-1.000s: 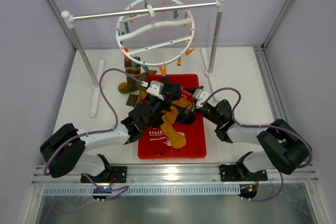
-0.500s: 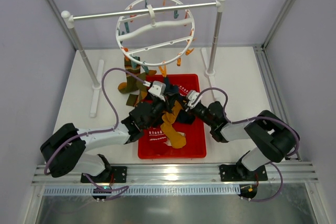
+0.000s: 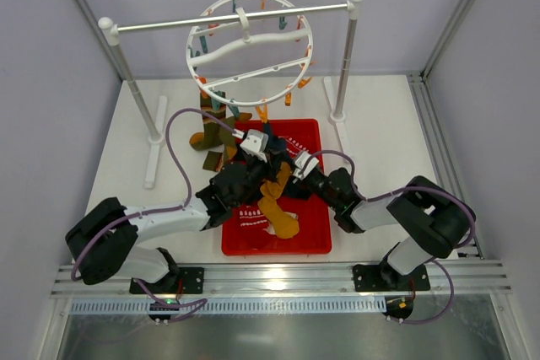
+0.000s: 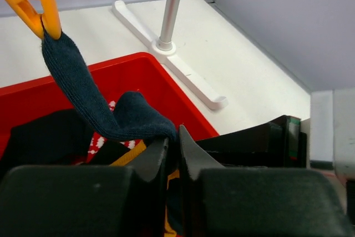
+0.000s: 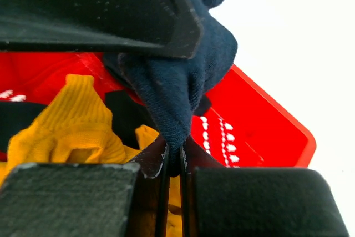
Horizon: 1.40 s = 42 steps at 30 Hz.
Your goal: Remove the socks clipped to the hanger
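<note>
We held both arms low over the tray point(image 3: 314, 238). Our left hand point(image 4: 173, 149) pinched the navy sock point(image 4: 83, 92); our right hand point(image 5: 173, 162) pinched it too. The sock sloped up from them to an orange clip point(image 4: 40, 1) on the hanger point(image 3: 249, 40). A mustard sock point(image 5: 72, 120) and a red sock point(image 5: 213, 129) lay in the tray.

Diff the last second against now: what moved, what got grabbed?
The right gripper moved down over the red tray and closed, its arm folding in behind it, and now pinches the navy sock. The left gripper barely moved and stays shut on that same sock, whose top is still held in the orange clip. The hanger and the tray's pile look unchanged.
</note>
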### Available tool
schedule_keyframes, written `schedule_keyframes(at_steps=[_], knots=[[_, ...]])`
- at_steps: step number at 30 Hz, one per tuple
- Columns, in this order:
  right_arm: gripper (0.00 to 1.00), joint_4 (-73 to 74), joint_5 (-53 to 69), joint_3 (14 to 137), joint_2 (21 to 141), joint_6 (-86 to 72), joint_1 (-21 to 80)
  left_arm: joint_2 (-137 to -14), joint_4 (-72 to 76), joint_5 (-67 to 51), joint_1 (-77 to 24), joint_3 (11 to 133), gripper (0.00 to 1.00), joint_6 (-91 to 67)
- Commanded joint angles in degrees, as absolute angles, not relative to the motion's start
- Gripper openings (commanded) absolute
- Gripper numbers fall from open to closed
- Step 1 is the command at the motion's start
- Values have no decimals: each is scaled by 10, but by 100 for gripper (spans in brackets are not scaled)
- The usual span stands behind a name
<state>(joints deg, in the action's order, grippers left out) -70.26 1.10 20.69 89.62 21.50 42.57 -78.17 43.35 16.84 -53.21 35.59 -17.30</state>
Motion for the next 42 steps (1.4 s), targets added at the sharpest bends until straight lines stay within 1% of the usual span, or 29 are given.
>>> schedule_keyframes(at_steps=[1,2,4,5,6,7,11,15,18,20,23,25,27,30,35,40,42], knots=[[7,-940,-37,195,876,237,431,-768,420,203,-531,375,18,-162],[7,-939,-40,193,873,238,431,-763,416,205,-531,374,42,-162],[7,-940,-52,188,868,240,431,-752,408,208,-531,369,68,-161],[7,-939,-55,187,863,242,430,-737,391,208,-531,367,88,-161],[7,-939,-56,185,860,242,430,-727,379,211,-531,367,96,-161],[7,-939,-59,182,859,243,430,-715,364,219,-531,367,100,-163],[7,-939,-58,178,853,243,431,-651,260,268,-532,367,99,-168],[7,-939,-57,177,852,239,432,-577,249,286,-532,357,100,-159],[7,-939,-58,175,847,238,432,-570,246,278,-531,375,100,-140],[7,-939,-58,171,841,235,432,-587,237,252,-519,395,100,-139],[7,-940,-56,163,831,233,432,-629,213,173,-474,439,100,-169],[7,-939,-55,161,826,231,432,-656,217,126,-444,460,99,-184],[7,-939,-54,160,825,231,432,-668,237,108,-436,461,99,-180],[7,-939,-54,162,829,234,432,-692,269,104,-429,467,99,-172],[7,-939,-50,162,830,234,432,-738,309,74,-389,484,100,-192],[7,-939,-49,162,831,236,432,-764,381,84,-384,476,100,-189],[7,-939,-49,163,833,236,432,-773,383,97,-384,487,100,-186]])
